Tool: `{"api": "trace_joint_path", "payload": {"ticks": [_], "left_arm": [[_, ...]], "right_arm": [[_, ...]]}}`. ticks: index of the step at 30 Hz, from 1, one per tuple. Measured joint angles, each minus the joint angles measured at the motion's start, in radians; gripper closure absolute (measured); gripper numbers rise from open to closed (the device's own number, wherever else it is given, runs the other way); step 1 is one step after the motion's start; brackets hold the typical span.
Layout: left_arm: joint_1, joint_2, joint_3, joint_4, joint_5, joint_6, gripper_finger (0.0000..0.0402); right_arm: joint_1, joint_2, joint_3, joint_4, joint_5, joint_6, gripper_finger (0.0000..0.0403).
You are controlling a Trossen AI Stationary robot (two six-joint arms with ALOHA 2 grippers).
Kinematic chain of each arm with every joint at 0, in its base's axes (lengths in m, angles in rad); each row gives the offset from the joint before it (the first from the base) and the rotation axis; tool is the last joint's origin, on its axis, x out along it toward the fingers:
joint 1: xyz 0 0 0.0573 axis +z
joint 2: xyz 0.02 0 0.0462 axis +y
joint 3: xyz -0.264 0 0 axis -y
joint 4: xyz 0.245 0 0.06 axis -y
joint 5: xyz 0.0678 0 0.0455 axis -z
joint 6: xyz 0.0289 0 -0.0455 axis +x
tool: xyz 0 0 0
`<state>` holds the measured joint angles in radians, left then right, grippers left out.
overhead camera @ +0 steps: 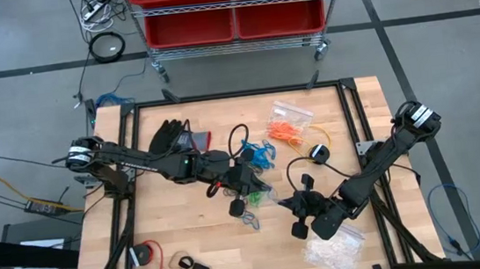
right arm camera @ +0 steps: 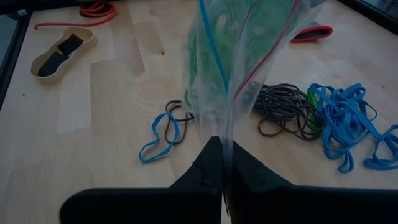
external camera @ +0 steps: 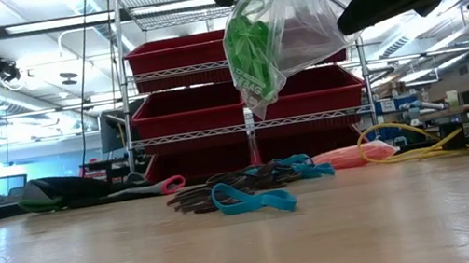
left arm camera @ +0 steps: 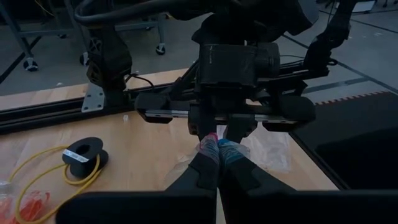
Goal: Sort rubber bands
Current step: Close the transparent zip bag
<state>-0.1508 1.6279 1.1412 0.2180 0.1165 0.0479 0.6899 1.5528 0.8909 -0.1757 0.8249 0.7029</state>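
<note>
A clear zip bag [external camera: 292, 18] with green rubber bands [external camera: 250, 53] inside hangs over the table's middle, between my two grippers. My left gripper [overhead camera: 250, 191] and my right gripper [overhead camera: 296, 209] face each other, both shut on the bag. Loose blue bands [right arm camera: 348, 124] and black bands [right arm camera: 283, 106] lie in a heap on the wood below the bag. One small blue band [right arm camera: 163, 134] lies apart from them. Orange bands [overhead camera: 288, 130] lie in another clear bag at the far side. My left gripper pinches the bag's pink-and-blue zip edge [left arm camera: 217, 149] between its two shut fingers, coming roughly level from the table's left. The bag hangs below, clear of the table. My right gripper pinches the bag's zip edge [right arm camera: 225, 134], where its blue and pink strips run together, between its two shut fingers, coming from the table's right. The bag hangs slack, its lower end [external camera: 259, 109] off the wood.
A black glove [overhead camera: 170, 137] lies at the far left. A yellow cable on a black spool [overhead camera: 319, 153] lies right of the heap. A clear bag of whitish pieces [overhead camera: 332, 249] is near the front right edge, and a red loop [overhead camera: 150, 253] near the front left.
</note>
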Motion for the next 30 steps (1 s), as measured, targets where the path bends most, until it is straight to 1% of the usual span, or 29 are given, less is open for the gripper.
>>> {"api": "trace_joint_path", "payload": {"ticks": [30], "left_arm": [[0.000, 0.000, 0.000, 0.001, 0.000, 0.000, 0.0393]], "right_arm": [[-0.001, 0.000, 0.000, 0.003, 0.001, 0.012, 0.0403]]}}
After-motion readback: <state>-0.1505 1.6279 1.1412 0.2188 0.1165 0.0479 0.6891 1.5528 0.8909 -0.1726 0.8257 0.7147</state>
